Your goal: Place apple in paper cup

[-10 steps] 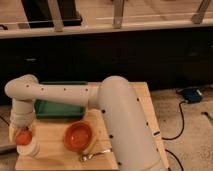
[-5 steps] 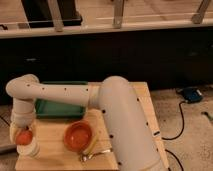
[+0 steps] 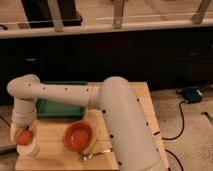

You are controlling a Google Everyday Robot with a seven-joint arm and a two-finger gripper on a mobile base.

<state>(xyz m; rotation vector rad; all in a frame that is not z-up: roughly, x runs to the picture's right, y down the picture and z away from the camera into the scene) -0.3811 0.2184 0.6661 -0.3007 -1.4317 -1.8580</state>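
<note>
Camera view: one wooden table (image 3: 132, 107) seen from above, dark cabinet fronts behind it, a pale railing along the top edge.

Arm (image 3: 60, 94) is white and thick. It rises from the bottom right, runs left over the table, bends at an elbow near the far-left edge, then drops straight down.

Gripper (image 3: 23, 136) hangs at the table's front-left corner, pointing down. It is closed on the apple (image 3: 25, 137), with pale parts flanking the fruit on its left and above.

Apple is orange-red and small, directly over the cup (image 3: 31, 149). Its underside is at the cup's mouth; whether it touches the rim I cannot tell.

Cup is white, upright, at the front-left corner of the table.

Bowl (image 3: 78, 136) is orange, wide and upright, to the right of the cup and apart from it.

Tray (image 3: 52, 108) is green, at the back of the table, partly hidden under the arm.

A thin brassy utensil (image 3: 95, 152) lies in front of the bowl by the arm; kind unclear.

Floor at right: a blue box (image 3: 192, 94) with a dark cable (image 3: 180, 120) trailing from it.
</note>
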